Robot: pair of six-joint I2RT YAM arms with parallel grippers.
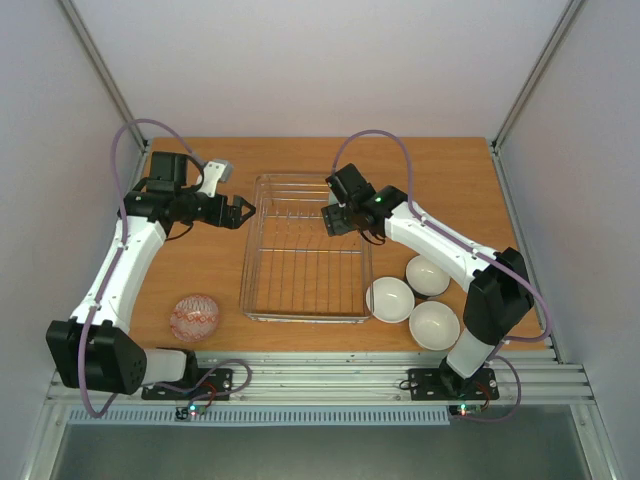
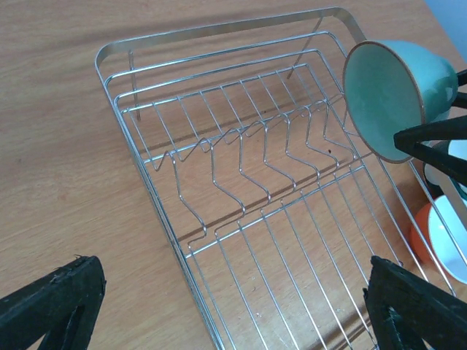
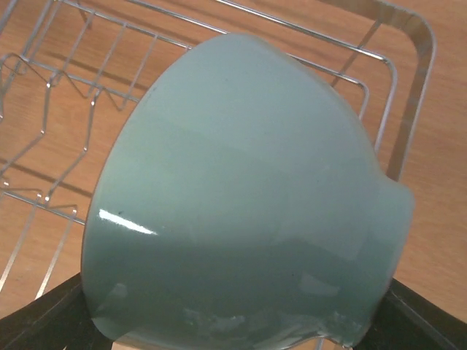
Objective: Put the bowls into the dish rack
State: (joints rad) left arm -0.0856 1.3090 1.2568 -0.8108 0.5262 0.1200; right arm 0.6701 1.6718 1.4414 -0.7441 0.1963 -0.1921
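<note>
The silver wire dish rack [image 1: 249, 250] lies mid-table with nothing resting in it. My right gripper [image 1: 337, 216] hangs over the rack's far right part, shut on a mint green bowl [image 3: 248, 189] that is tipped on its side, its pale inside [image 2: 379, 95] facing the rack. At the rack's far left edge my left gripper [image 1: 243, 212] stands open and holds nothing. A red-white patterned bowl [image 1: 195, 316] lies upside down at the near left. Three bowls with white insides [image 1: 390, 298] [image 1: 428, 275] [image 1: 435, 324] sit right of the rack; one has an orange outside [image 2: 419, 237].
The rack's bent wire dividers [image 2: 241, 157] run across its middle. White walls close in the table on three sides. Both arm bases stand on the metal rail [image 1: 320, 375] at the near edge.
</note>
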